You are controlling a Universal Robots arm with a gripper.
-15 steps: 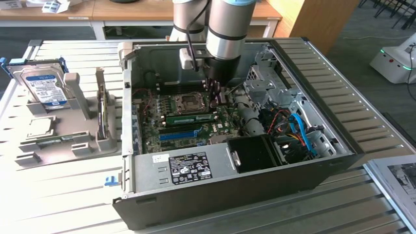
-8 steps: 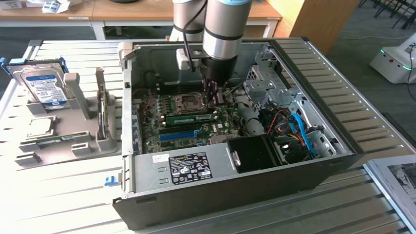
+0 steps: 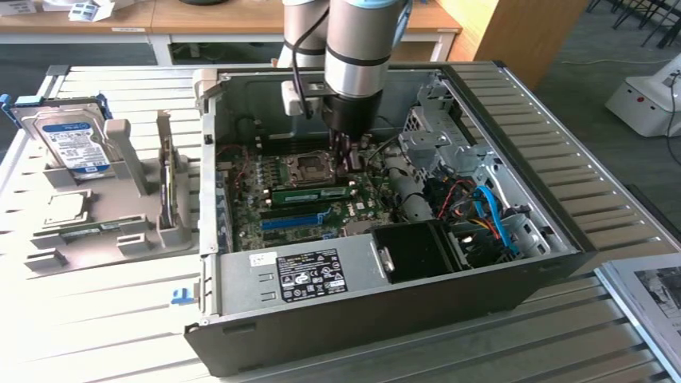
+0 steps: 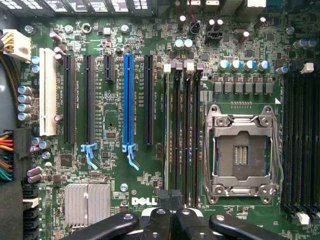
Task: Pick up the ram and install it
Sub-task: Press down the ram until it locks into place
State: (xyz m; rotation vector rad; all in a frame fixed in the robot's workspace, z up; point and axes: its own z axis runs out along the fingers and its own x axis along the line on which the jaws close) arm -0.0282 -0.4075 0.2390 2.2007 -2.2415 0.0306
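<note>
The ram lies on the motherboard inside the open computer case, its long axis running nine to three o'clock in the exterior view. Its three o'clock end is in view, but I cannot tell whether I touch it. My gripper hangs over that end, jaws pressed together and holding nothing I can make out. The CPU socket sits at its twelve, the blue slot at its six. The case rests on a slatted table.
</note>
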